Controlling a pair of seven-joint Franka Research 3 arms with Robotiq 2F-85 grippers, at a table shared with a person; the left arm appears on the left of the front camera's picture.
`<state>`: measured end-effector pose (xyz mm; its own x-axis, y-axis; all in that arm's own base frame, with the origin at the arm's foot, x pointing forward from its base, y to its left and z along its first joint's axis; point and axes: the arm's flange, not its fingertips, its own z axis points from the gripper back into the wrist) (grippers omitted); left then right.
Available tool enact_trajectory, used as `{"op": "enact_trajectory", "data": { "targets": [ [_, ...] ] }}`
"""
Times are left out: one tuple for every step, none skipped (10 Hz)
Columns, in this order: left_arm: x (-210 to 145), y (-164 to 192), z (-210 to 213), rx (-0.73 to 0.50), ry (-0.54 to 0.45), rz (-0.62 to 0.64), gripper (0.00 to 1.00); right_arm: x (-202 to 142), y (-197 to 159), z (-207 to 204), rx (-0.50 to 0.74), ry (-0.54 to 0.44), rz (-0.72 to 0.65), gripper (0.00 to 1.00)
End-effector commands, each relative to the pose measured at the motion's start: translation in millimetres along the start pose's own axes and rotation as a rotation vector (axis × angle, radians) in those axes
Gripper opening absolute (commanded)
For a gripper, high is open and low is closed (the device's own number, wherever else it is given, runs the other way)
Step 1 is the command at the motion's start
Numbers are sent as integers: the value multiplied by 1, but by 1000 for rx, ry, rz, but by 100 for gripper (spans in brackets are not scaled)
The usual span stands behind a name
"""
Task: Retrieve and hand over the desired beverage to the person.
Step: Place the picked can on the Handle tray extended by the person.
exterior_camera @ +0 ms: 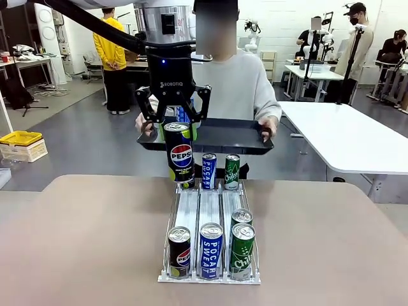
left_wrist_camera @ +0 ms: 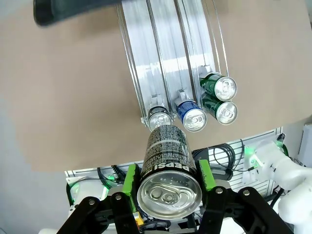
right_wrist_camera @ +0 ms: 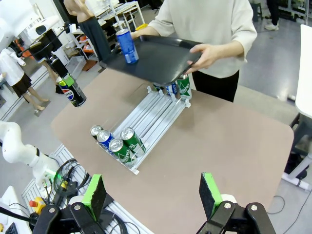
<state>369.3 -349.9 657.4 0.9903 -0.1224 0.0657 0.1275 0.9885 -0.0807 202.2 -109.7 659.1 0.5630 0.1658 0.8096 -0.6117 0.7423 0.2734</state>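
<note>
Left gripper [exterior_camera: 175, 127]: jaws closed on a black Pepsi can [exterior_camera: 179, 153], green pads pressed against its upper sides. The can hangs upright and clear of the desk [exterior_camera: 83, 242], high above the near end of the rack [exterior_camera: 209, 210]. In the left wrist view the held can [left_wrist_camera: 167, 170] sits squarely between the pads, its top toward the camera.

Right gripper [right_wrist_camera: 153, 192]: jaws wide apart, holding and touching nothing, above the near part of the desk.

The person [exterior_camera: 236, 83], in a light grey top, stands at the far edge of the desk and holds a black tray [exterior_camera: 217, 137] level with both hands, one at each end. The held can hangs well short of the tray's near rim, toward its left end. In the right wrist view a blue can [right_wrist_camera: 126, 46] stands upright on the tray.

The clear three-lane rack lies along the middle of the desk. At its near end stand a Pepsi can [exterior_camera: 179, 252], a blue Pocari Sweat can [exterior_camera: 211, 250] and a green can [exterior_camera: 241, 251], with a second green can [exterior_camera: 241, 218] right behind the last. At its far end stand a Pocari Sweat can [exterior_camera: 208, 171] and a green can [exterior_camera: 232, 171], below the tray's rim.

A white table [exterior_camera: 347, 137] stands beyond the desk's far right corner. A yellow bin [exterior_camera: 21, 138] sits on a white box at far left.
</note>
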Motion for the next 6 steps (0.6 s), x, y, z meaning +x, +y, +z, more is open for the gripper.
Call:
{"op": "enact_trajectory", "data": {
  "targets": [
    [-4, 3, 4, 6, -8, 11, 0, 0, 0, -2, 37, -12, 13, 100],
    [-4, 3, 4, 6, -8, 11, 0, 0, 0, -2, 37, -12, 13, 100],
    [-4, 3, 4, 6, -8, 11, 0, 0, 0, -2, 37, -12, 13, 100],
    [-4, 3, 4, 6, -8, 11, 0, 0, 0, -2, 37, -12, 13, 100],
    [-4, 3, 4, 6, -8, 11, 0, 0, 0, -2, 37, -12, 13, 100],
    [-4, 3, 4, 6, -8, 11, 0, 0, 0, -2, 37, -12, 13, 100]
  ]
}}
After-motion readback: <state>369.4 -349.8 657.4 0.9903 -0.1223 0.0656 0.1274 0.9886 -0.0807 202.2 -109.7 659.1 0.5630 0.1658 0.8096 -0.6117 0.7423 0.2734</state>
